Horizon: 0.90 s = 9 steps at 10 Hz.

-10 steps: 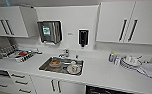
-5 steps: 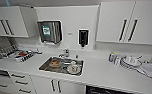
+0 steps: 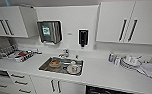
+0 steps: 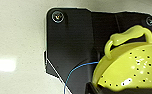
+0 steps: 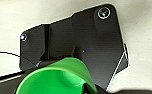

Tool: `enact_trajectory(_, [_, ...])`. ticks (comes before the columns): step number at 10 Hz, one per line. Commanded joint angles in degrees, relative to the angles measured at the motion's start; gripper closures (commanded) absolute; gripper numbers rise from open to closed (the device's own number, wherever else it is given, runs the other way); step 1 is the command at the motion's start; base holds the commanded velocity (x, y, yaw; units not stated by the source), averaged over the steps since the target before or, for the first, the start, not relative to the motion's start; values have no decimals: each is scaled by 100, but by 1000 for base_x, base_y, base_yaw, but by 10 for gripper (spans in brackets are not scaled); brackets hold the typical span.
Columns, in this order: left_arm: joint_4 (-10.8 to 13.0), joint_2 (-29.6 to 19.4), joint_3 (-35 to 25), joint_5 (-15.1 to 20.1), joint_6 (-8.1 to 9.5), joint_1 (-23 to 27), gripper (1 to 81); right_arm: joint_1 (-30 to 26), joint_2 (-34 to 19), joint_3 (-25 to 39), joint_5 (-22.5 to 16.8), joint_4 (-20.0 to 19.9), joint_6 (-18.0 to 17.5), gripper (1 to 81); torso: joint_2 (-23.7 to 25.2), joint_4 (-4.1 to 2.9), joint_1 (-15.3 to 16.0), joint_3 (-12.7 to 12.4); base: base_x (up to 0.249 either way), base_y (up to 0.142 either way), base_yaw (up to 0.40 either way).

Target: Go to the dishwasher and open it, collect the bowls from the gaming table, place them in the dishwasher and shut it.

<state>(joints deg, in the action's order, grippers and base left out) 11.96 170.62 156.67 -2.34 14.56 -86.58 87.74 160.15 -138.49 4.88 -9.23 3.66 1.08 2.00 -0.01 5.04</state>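
Both my grippers carry bowls, left the yellow-green perforated plastic bowl (image 4: 132, 67), right the bright green plastic bowl (image 5: 57, 77), facing white kitchen counter (image 3: 104, 72) w/ dark dishwasher opening (image 3: 104, 90) below, so loading step, needs lowering.

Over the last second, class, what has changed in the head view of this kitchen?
Nothing visibly changed. The sink with its dishes, the stacked plates on the counter and the wall cabinets sit where they were, and the camera has not shifted.
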Motion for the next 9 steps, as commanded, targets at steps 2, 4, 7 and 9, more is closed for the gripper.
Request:
enact_trajectory(2, [43, -36, 4, 313, -49, 215, 811, -234, -94, 42, -329, 26, 21, 811, 0, 0, 1, 0, 0, 0, -206])
enact_trajectory(4, [35, -45, 4, 313, -49, 215, 811, -234, -94, 42, -329, 26, 21, 811, 0, 0, 1, 2, 0, 0, -226])
enact_trajectory(7, [35, -45, 4, 313, -41, 215, 811, -234, -94, 42, -329, 26, 21, 811, 0, 0, 1, 0, 0, 0, -231])
enact_trajectory(9, [26, -54, 4, 313, -41, 216, 811, -234, -94, 42, -329, 35, 30, 811, 0, 0, 1, 0, 0, 0, -216])
